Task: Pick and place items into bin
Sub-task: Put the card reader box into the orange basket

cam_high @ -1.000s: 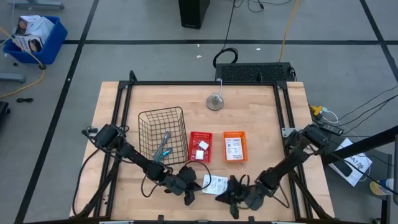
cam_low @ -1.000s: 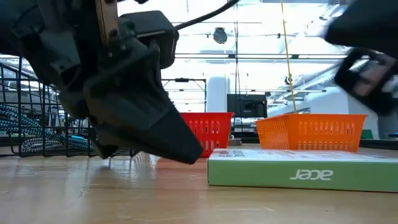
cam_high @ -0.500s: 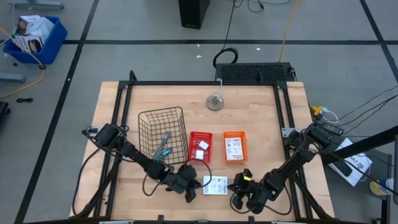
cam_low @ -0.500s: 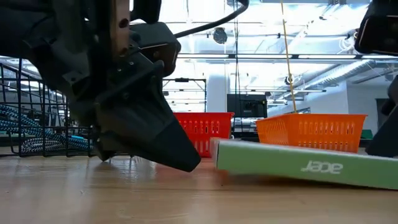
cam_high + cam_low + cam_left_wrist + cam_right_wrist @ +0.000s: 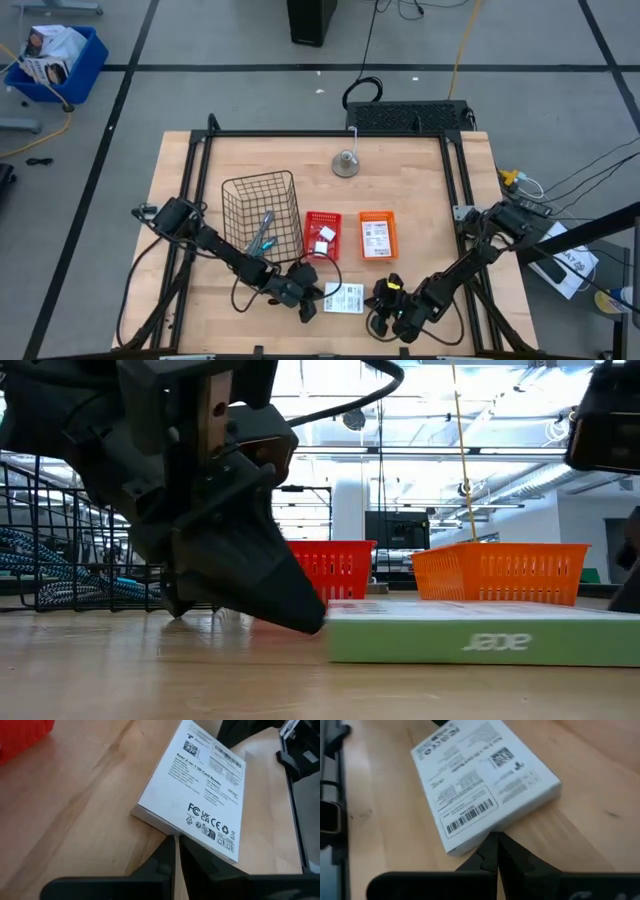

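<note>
- Worktop (image 5: 420, 190) carries three bins: wire basket (image 5: 262, 190) already holding the braided cables (image 5: 262, 232), red bin (image 5: 322, 235) the white block.
- White packet (image 5: 346, 297) lies flat outside any bin, evidently remaining.
- Left hand (image 5: 305, 308) and right hand (image 5: 378, 322), fingers together, flank it, gripping nothing.

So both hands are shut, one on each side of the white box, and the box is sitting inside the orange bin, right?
Not quite. The white box lies on the bare table, in front of the orange bin, as the high view shows. The rest holds: the left hand and right hand are shut, one on each side of it.
</note>
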